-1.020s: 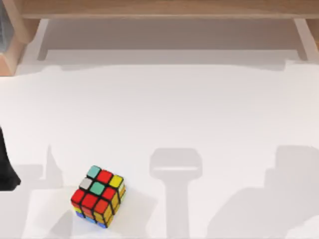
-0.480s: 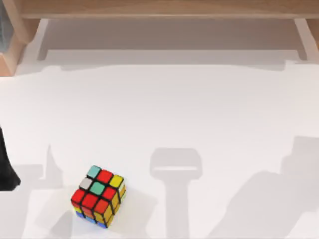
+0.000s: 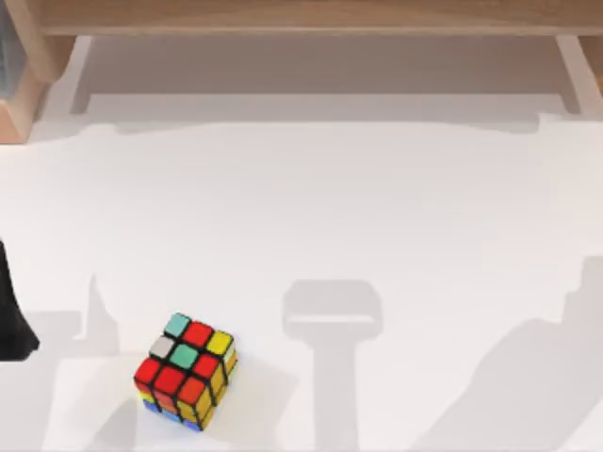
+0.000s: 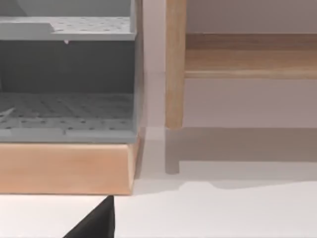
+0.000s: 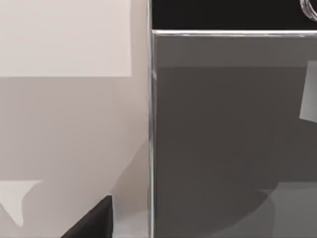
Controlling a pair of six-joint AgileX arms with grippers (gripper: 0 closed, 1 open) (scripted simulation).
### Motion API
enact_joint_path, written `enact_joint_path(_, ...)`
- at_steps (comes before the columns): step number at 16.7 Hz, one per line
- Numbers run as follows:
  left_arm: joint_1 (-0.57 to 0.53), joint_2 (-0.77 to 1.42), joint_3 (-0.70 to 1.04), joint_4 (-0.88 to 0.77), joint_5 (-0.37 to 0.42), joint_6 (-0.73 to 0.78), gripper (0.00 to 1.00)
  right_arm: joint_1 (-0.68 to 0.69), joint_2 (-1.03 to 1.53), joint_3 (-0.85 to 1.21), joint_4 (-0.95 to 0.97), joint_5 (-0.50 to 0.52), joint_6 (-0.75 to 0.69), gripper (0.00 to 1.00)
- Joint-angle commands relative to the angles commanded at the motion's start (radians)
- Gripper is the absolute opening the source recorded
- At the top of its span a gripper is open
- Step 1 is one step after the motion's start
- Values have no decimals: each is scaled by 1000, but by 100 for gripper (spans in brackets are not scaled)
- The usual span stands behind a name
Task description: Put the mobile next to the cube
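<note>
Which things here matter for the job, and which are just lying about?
Job: mobile, close by the right tool; cube, top view's lower left.
Lying about: wooden shelf; grey perforated rack; left arm, parked at the left edge.

The white table [image 3: 377, 207] lies open across its middle and right. Only the cube [image 3: 186, 370] stands near the front left. A wooden shelf [image 3: 301, 17] bars the far edge.

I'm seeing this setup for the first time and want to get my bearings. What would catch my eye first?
The bright puzzle cube stands out at once, sitting alone near the front left of the white table. In the right wrist view, the mobile looms large and close, its dark grey screen and silvery edge lying flat on the table. A wooden shelf runs along the table's back edge.
</note>
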Motion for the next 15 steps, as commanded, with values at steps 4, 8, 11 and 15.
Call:
enact_joint_path(4,0,0,0,0,0,0,100,0,2,-2,2,0,0,92)
enact_joint_path(8,0,0,0,0,0,0,100,0,2,-2,2,0,0,62)
enact_joint_path(11,0,0,0,0,0,0,100,0,2,-2,2,0,0,40)
enact_joint_path(15,0,0,0,0,0,0,100,0,2,-2,2,0,0,10)
